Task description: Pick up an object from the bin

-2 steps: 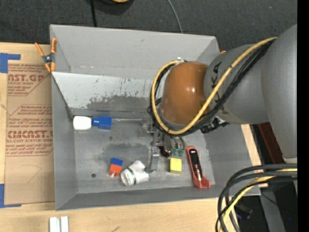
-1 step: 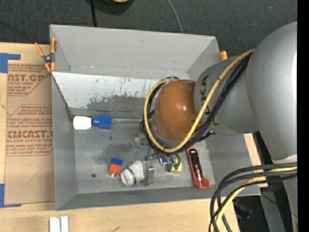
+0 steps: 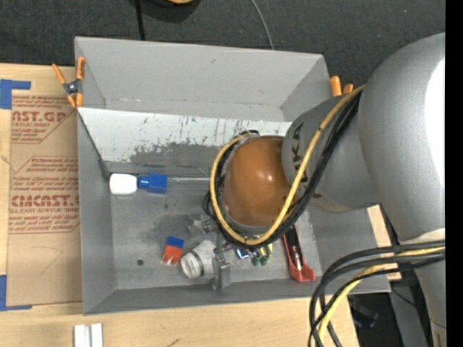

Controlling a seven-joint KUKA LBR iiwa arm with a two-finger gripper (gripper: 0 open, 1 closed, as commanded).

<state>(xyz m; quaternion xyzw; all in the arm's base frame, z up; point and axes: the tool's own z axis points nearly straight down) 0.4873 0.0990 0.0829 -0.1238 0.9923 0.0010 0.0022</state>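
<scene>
My arm comes into the grey bin (image 3: 195, 78) from the right, and my orange cover (image 3: 253, 181) sits over the right half of the floor, ringed by black and yellow cables. My claw (image 3: 219, 270) pokes out just below the cover's lower left edge, low over the floor near the front wall; whether it is released or clenched I cannot tell (the cover and cables hide most of it). Touching, or all but touching, the claw, down-left of the cover, lies a whitish roll (image 3: 193, 264) with a round end facing outward; I cannot tell whether I have it gripped. Further left of the roll, still below and left of the cover, is a small blue and orange block (image 3: 172, 250). Just beneath the cover's lower edge sits a small green bit (image 3: 258, 259). Down-right of the cover a red tool (image 3: 296, 260) lies along the right wall. Well to the cover's left, level with its middle, a white and blue screwdriver (image 3: 137, 183) lies flat.
</scene>
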